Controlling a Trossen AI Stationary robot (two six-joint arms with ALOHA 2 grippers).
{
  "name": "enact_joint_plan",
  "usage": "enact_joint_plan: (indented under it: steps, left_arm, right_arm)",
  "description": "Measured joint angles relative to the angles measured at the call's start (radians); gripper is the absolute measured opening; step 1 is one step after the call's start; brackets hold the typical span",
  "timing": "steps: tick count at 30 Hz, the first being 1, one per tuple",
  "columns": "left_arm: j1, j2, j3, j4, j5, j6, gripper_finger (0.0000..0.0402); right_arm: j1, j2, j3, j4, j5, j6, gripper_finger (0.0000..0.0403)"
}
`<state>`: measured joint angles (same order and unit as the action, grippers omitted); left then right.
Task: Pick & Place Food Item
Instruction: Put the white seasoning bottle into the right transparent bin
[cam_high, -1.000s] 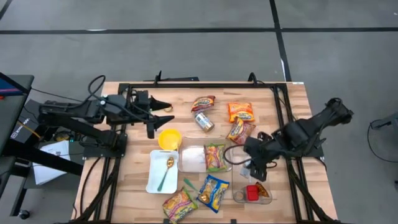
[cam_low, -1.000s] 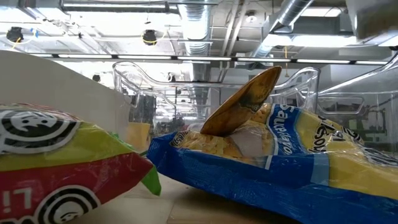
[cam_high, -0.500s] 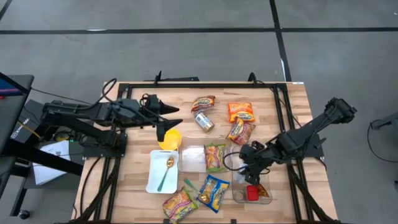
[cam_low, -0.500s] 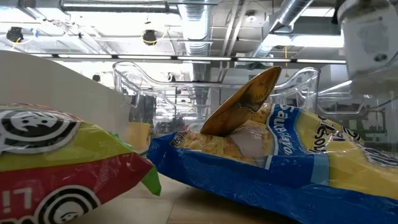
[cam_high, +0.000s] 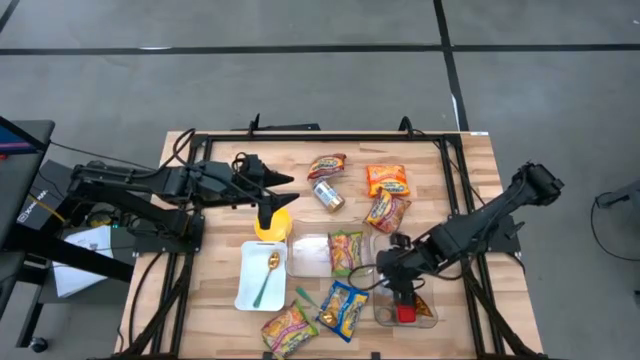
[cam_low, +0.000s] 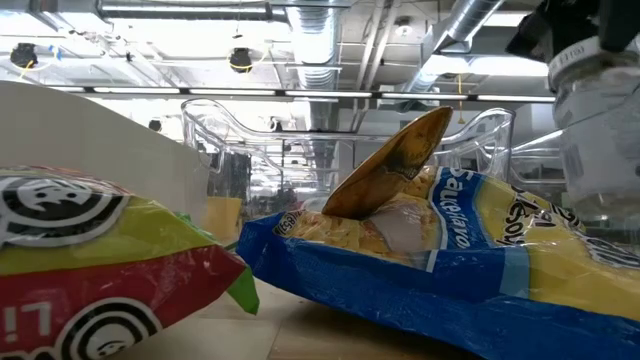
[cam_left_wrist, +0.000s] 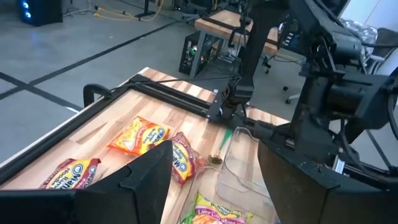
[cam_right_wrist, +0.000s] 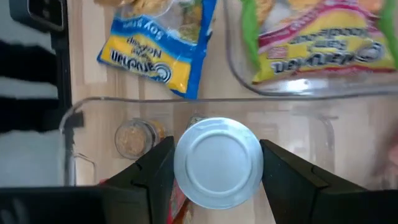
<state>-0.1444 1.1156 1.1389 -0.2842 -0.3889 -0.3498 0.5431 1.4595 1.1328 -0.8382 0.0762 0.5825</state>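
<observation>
My right gripper (cam_high: 400, 284) is shut on a round can with a silver end (cam_right_wrist: 217, 163) and hangs just over a clear container (cam_high: 432, 318) near the table's right front. That container holds a red item (cam_high: 405, 311) and a small jar (cam_right_wrist: 133, 138). In the low view the can (cam_low: 597, 110) shows at the upper right. My left gripper (cam_high: 278, 198) stands open in the air over the far side of a yellow bowl (cam_high: 272, 226), with nothing between its fingers (cam_left_wrist: 149, 177). My right gripper pinches the can by its round side wall (cam_right_wrist: 181, 163), one finger (cam_right_wrist: 154, 177) on each of two opposite sides. The fingers come from above, slanting down. The can is lifted clear above the clear container, its silver end facing up toward the wrist.
A second clear container (cam_high: 310, 255) holds a green noodle packet (cam_high: 346, 252). A white tray with a gold spoon (cam_high: 262, 275) lies beside it. Orange packets (cam_high: 386, 180) and another can (cam_high: 328, 195) lie farther back; snack bags (cam_high: 343, 308) lie near the front edge.
My right gripper has come down and toward the near edge with the can, rolling its wrist, and now hangs low over the clear container. My left gripper has reached toward the table's right edge, over the yellow bowl.
</observation>
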Motion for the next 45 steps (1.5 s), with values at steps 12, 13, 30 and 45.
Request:
enact_joint_plan:
  steps: [12, 13, 30, 45]
  left_arm:
    - [0.0, 0.0, 0.0, -0.005, 0.0, -0.051, 0.0226]
    - [0.0, 0.0, 0.0, -0.005, 0.0, -0.051, 0.0226]
    - [0.0, 0.0, 0.0, -0.003, 0.0, -0.064, 0.0225]
    - [0.0, 0.0, 0.0, 0.002, 0.001, -0.079, 0.0214]
  right_arm:
    - [0.03, 0.035, 0.0, 0.042, -0.024, -0.183, 0.019]
    - [0.036, 0.035, 0.0, 0.048, -0.024, -0.201, 0.019]
    - [0.069, 0.102, 0.0, 0.074, 0.002, -0.276, 0.019]
    - [0.077, 0.116, 0.001, 0.101, -0.005, -0.186, 0.0202]
